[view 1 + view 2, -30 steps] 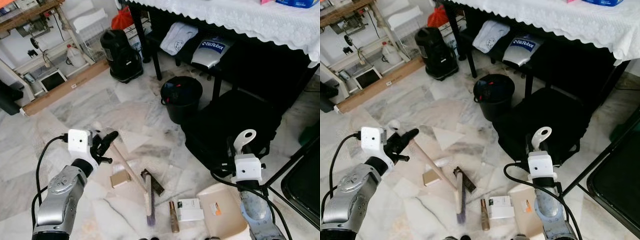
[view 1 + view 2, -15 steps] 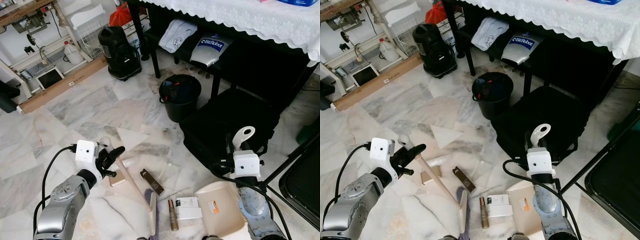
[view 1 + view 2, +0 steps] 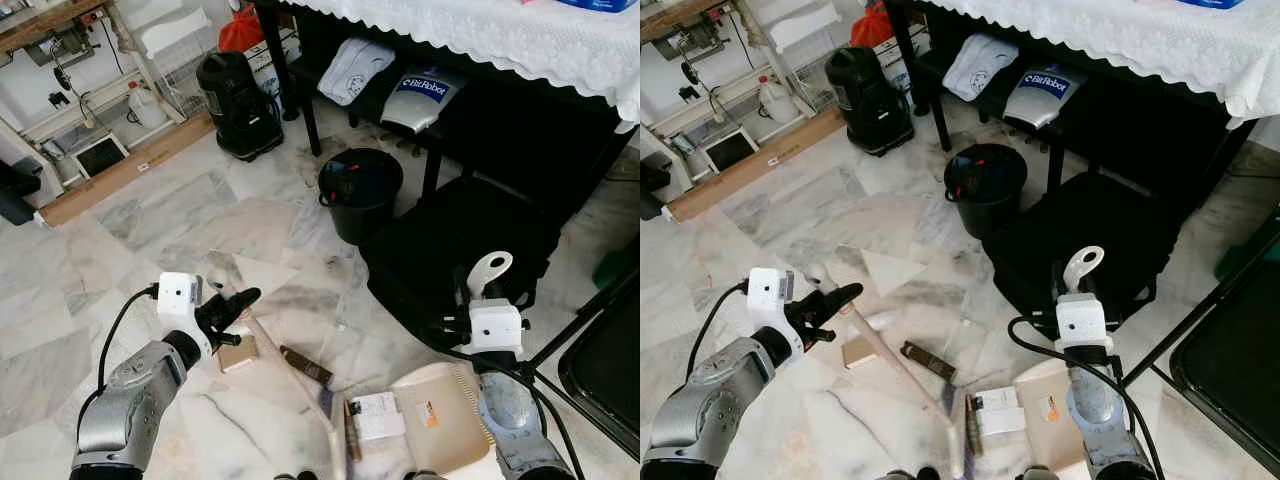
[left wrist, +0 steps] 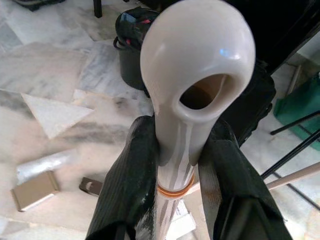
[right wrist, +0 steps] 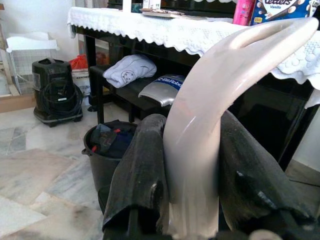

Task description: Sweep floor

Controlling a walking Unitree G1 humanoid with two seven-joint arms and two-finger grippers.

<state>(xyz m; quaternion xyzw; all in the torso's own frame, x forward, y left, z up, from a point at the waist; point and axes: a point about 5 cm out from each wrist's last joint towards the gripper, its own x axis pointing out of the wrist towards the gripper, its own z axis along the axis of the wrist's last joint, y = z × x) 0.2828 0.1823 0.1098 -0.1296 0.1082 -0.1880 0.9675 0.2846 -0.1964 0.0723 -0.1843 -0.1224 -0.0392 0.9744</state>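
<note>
Gripping the pale broom (image 3: 290, 375) near its looped handle end, the left gripper (image 3: 232, 305) sits at about eight o'clock in the head view, fingers (image 4: 131, 175) clamped either side of the stick. The broom slants down to bristles at six o'clock, near a small white box (image 3: 375, 417) on the marble floor (image 3: 180, 215). At four o'clock the right gripper (image 5: 192, 170) clasps the dustpan (image 3: 440, 420) by its curved handle (pan resting beside the box). A black bin (image 3: 361, 192) stands at twelve o'clock, near a black bag (image 3: 470, 250).
</note>
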